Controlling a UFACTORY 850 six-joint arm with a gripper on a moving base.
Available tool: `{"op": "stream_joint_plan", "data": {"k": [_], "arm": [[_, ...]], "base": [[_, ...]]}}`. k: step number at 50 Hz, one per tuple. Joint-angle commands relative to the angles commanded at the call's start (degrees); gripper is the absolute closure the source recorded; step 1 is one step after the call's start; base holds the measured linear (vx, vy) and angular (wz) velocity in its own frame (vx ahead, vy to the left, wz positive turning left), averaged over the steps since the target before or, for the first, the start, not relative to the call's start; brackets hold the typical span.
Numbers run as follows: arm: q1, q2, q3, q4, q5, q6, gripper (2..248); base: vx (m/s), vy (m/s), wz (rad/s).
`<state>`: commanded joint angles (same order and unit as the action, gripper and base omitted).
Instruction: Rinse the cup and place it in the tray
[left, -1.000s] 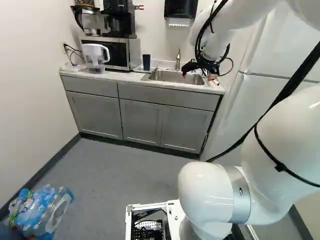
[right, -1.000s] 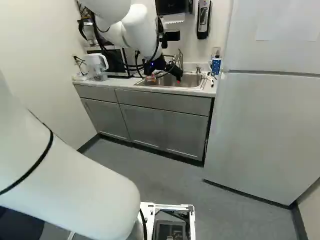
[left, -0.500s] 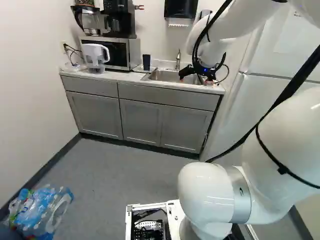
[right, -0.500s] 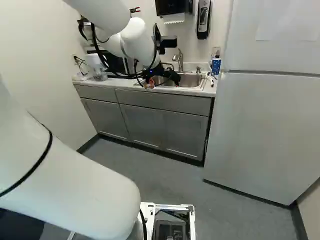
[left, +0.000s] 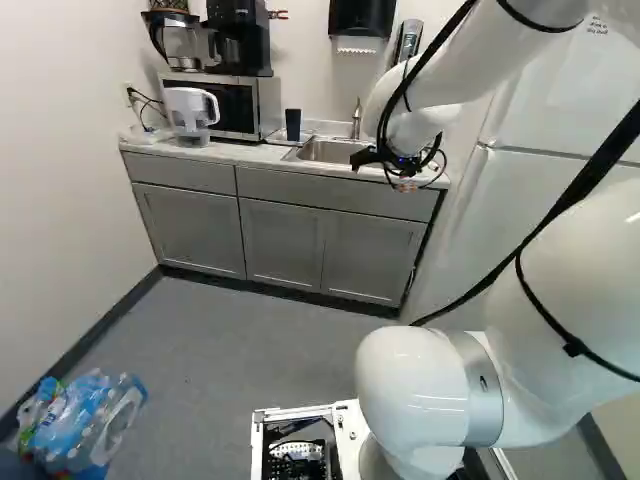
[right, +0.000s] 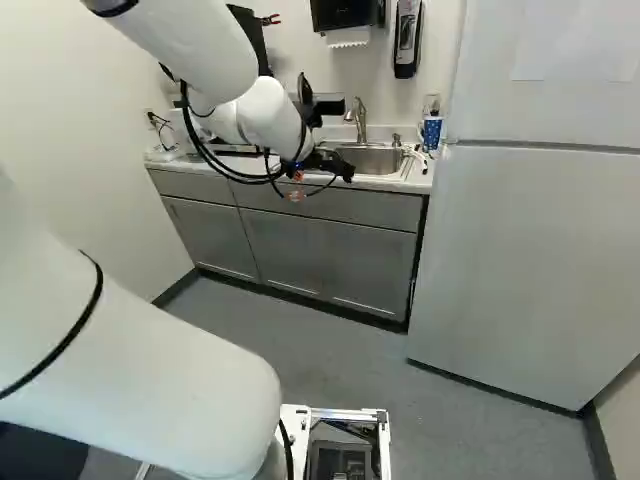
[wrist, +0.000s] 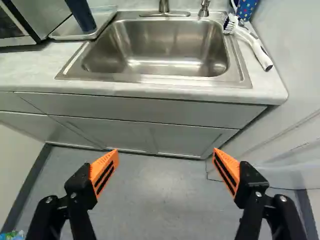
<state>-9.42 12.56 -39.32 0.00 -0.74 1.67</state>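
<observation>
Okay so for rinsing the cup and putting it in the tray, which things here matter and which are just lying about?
For the job:
dark cup, probably the one meant
tray under it
sink
faucet
gripper

Just lying about:
brush
blue spotted cup
pitcher
microwave
coffee maker
plastic bottles on the floor

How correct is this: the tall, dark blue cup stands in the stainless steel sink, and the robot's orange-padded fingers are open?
One part is wrong: the tall, dark blue cup is not in the stainless steel sink but on the pale, shallow tray beside it, as the wrist view shows. The orange-padded fingers are indeed open.
</observation>
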Motion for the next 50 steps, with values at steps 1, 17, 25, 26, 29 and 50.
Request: {"op": "stream_joint_plan", "data": {"k": [1,17,25,26,29,50], "arm": [[0.1,0.04,0.37,0.0,0.54,-0.02,3],[1.87,0.68,6.81,0.0,10.07,-0.33,3],[2.86,1.05,10.44,0.0,15.43,-0.51,3],[2.99,1.09,10.89,0.0,16.1,-0.53,3],[3.35,1.23,12.22,0.0,18.07,-0.6,3],[5.63,2.06,20.53,0.0,30.34,-1.0,3]], "base": [[0.0,0.0,0.0],[0.0,0.0,0.0],[0.0,0.0,0.0],[0.0,0.0,0.0],[0.0,0.0,0.0],[0.0,0.0,0.0]]}}
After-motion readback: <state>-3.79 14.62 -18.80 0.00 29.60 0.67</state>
